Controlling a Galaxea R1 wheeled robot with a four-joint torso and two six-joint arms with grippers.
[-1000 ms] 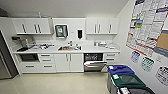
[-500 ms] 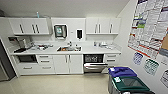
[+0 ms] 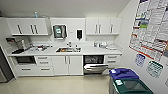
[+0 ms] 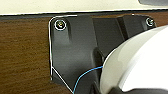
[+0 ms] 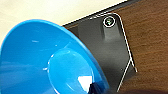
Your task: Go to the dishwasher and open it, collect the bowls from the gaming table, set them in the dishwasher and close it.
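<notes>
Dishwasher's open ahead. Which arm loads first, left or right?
Right, probably. The blue bowl sits large at the right wrist, apparently carried there. The dishwasher stands open under the counter; the left wrist view shows a white object I can't identify.

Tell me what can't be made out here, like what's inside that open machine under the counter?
- Dishwasher, head view: door partly down, but the dark interior is too small and blurred to tell its contents.
- Blue bowl, right wrist view: cut off by the picture's edges; what grips it is hidden.
- White rounded object, left wrist view: cut off, unidentifiable.
- Wall posters, head view: text unreadable.
</notes>
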